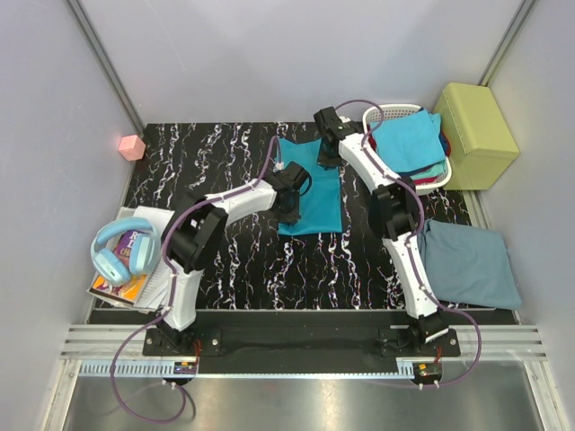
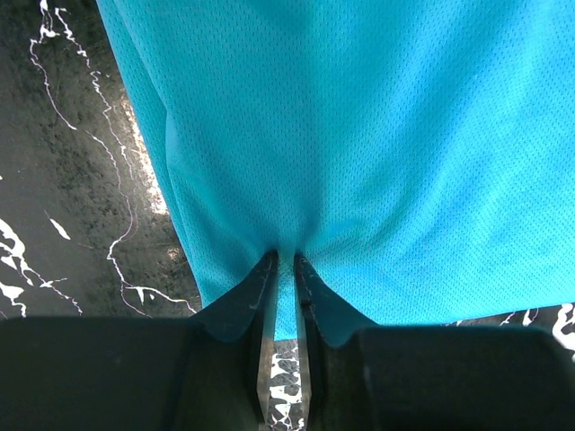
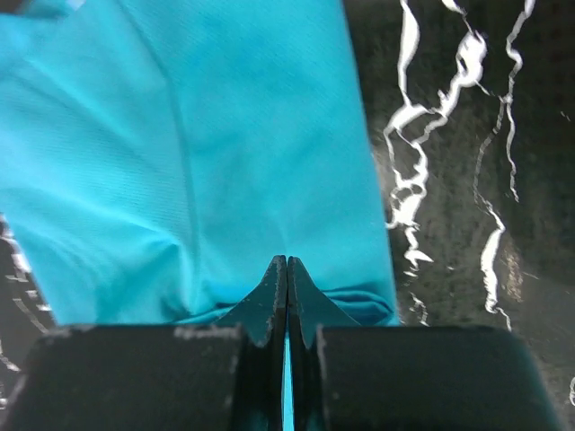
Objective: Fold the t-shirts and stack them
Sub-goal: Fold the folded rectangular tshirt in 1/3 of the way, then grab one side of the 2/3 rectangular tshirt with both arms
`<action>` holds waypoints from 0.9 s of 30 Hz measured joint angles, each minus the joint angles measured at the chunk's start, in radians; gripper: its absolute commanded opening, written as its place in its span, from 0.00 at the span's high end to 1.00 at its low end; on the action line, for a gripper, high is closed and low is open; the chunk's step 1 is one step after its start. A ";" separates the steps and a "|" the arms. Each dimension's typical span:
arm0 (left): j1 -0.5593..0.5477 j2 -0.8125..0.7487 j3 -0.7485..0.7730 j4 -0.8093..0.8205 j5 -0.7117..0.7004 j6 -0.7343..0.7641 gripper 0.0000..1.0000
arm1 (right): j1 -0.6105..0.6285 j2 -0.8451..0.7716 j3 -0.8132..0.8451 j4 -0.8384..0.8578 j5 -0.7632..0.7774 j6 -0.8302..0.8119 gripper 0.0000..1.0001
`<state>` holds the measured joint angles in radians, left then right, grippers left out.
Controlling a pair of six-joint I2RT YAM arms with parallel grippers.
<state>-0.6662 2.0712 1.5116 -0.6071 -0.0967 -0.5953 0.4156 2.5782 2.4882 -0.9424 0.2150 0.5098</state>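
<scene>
Black marbled tabletop (image 1: 234, 260) shows on every side of the teal t-shirt (image 1: 314, 193), which lies spread just left of the white basket (image 1: 388, 109). A grey-blue t-shirt (image 1: 467, 265) lies nearer than the basket.

From the left wrist, the left gripper (image 2: 285, 262) is slightly open over the teal t-shirt's edge, with tabletop beyond it.

From the right wrist, the right gripper (image 3: 287, 265) pinches another edge, its fingers pressed together.

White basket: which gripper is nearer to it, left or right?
Right. The right gripper pinches the far part of the teal t-shirt, just beside the white basket. The left gripper is slightly open over the same shirt near its left edge, farther from the basket.
</scene>
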 measured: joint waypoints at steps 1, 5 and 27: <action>0.000 0.000 0.000 0.000 -0.001 0.000 0.64 | -0.003 -0.003 -0.011 0.000 0.001 0.000 0.82; 0.000 -0.029 -0.022 0.005 -0.025 0.012 0.44 | 0.009 -0.079 -0.158 -0.009 0.009 -0.010 0.42; -0.104 -0.301 -0.333 0.042 -0.053 -0.032 0.41 | 0.087 -0.824 -1.277 0.199 -0.025 0.060 0.43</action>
<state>-0.7700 1.7706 1.1786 -0.5655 -0.1497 -0.6270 0.5026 1.7546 1.2114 -0.7433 0.1898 0.5697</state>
